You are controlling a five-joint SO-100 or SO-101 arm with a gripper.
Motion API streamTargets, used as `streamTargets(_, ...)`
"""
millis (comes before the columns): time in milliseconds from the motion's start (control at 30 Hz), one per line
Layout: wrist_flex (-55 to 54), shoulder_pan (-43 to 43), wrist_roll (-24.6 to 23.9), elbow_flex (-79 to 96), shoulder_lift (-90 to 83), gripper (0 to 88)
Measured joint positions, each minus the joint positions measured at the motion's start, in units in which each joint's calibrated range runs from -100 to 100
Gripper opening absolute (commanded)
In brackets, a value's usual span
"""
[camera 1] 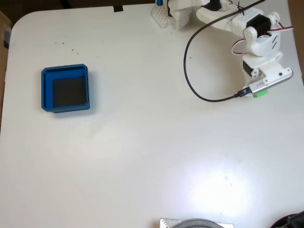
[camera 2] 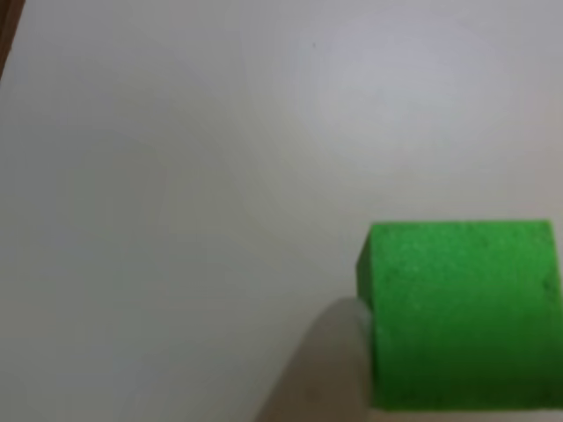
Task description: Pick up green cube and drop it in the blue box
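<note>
Sitting at the left of the white table (camera 1: 142, 156) in the fixed view, the blue box (camera 1: 46, 90) rests flat, its dark floor bare and its walls square to the table edge. Well apart from it, far to the right, a black cable (camera 1: 190, 71) loops from the arm's base down to the wrist. The white arm (camera 1: 261, 42) reaches from the top edge toward the right side of the table, and the green cube (camera 1: 259, 93) shows as a small green patch just under the wrist hardware, right at the gripper (camera 1: 260, 90). In the other view, the cube (camera 2: 462, 316) fills the lower right corner, close up and blurred, with 1 pale fingertip (camera 2: 325, 369) touching its left face. The second finger cannot be made out, so whether the jaws are clamped on the cube cannot be told.
</note>
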Motion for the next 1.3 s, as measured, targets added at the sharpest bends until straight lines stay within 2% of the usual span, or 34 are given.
streamTargets(233, 7.0, 1.1, -0.1, -0.1, -3.8, 2.7)
streamTargets(867, 9.8, 10.9, -0.4, -0.1, -4.8, 2.7)
streamTargets(1100, 9.8, 11.2, -0.4, -0.1, -5.3, 2.7)
streamTargets(1300, 9.8, 12.2, -0.4, 0.3, -12.9, 2.7)
